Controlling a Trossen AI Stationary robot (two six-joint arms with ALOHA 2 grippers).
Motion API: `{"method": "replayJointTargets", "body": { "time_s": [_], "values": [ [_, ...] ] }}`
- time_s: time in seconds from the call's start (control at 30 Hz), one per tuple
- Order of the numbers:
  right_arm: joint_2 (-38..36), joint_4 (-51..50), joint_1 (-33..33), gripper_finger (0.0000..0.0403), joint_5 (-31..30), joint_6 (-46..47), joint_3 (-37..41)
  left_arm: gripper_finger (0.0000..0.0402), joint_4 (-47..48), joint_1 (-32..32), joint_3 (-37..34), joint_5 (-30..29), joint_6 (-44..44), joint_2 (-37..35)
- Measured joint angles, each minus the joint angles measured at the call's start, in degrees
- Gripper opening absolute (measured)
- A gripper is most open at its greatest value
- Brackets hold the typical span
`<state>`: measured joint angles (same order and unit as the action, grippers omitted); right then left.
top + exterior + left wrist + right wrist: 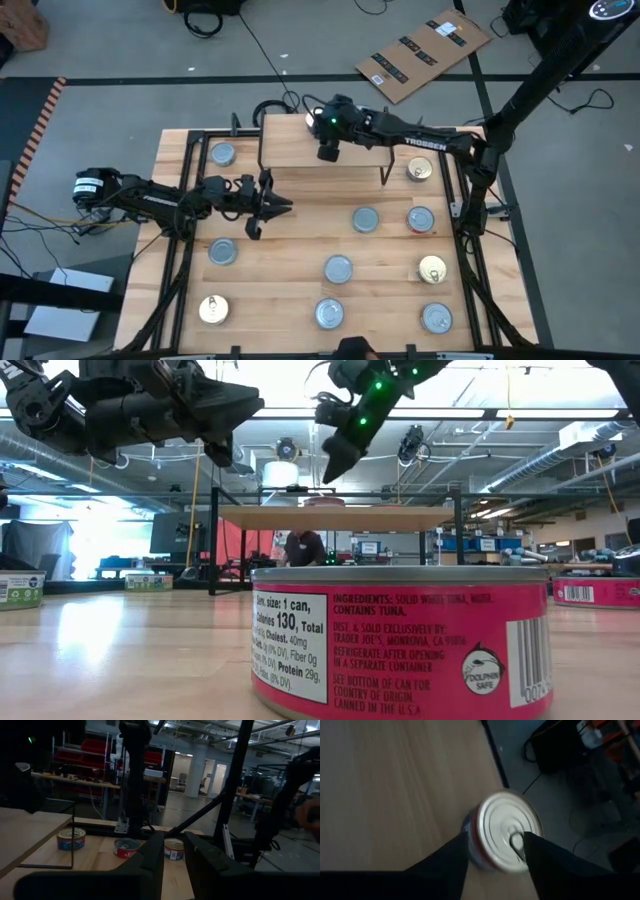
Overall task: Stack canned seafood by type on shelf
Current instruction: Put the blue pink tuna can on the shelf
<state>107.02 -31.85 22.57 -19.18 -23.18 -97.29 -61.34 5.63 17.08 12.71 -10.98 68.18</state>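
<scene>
- My right gripper hangs over the shelf, and my right wrist view looks down on a silver-topped tin standing on the pale board near its edge. My jaws are apart, one dark finger on each side of the tin; I cannot tell whether either touches it.
- My left gripper waits above the tabletop in front of the shelf, holding nothing that I can see. Its jaws stand a little apart.
- The other tins lie scattered on the tabletop, well apart from one another: silver tops such as one in the middle, gold tops such as one at the right, and red-labelled ones such as the tin nearest the low camera.
- I judge a tin to be stiff, short and fairly dense for its size, so it will not crush, but smooth metal and a glossy label may slip.
- The best hold is across the round side wall, jaws on opposite sides and level, well clear of the ring pull on the lid.
- The lids are flat with raised rims, so same-type tins should seat on each other if centred; an off-centre one could slide off.
- The shelf is matt light wood on thin black wire legs, likely easy to nudge.
</scene>
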Motion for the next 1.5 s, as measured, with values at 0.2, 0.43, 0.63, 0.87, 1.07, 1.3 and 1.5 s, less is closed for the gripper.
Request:
{"method": "replayJointTargets", "body": {
  "time_s": [0.2, 0.43, 0.63, 0.87, 1.07, 1.3, 1.5],
  "values": [
    [0.0, -5.1, 0.5, 0.0110, -0.2, 1.0, -2.9, 0.0078, 0.0, 0.0, 0.0, 0.0, 0.0, 0.0],
    [0.0, -5.6, 5.1, 0.0009, -2.3, 10.9, -2.9, 0.0079, 0.1, 0.0, 0.0, 0.0, 0.1, 0.0],
    [0.0, -6.0, 7.0, 0.0021, -1.5, 15.9, -2.9, 0.0079, 0.5, 0.0, 0.0, 0.0, 0.2, 0.0],
    [0.2, -7.4, 9.0, 0.0007, 2.4, 19.6, -1.9, 0.0078, 0.7, 0.0, 0.0, 0.0, 0.1, 0.0],
    [-0.7, -14.1, 9.8, 0.0004, 2.5, 19.3, -1.6, 0.0078, 1.7, 0.0, 0.4, 0.0, -1.5, 0.0],
    [-5.8, -20.9, 10.3, 0.0003, 2.6, 17.7, -1.6, 0.0039, 28.3, 6.1, 14.2, 3.4, 3.8, -0.4],
    [-13.8, -18.1, 9.9, 0.0002, 3.7, 16.1, 4.2, 0.0005, 48.8, 15.0, 28.3, 6.2, 12.6, 0.7]
  ]
}}
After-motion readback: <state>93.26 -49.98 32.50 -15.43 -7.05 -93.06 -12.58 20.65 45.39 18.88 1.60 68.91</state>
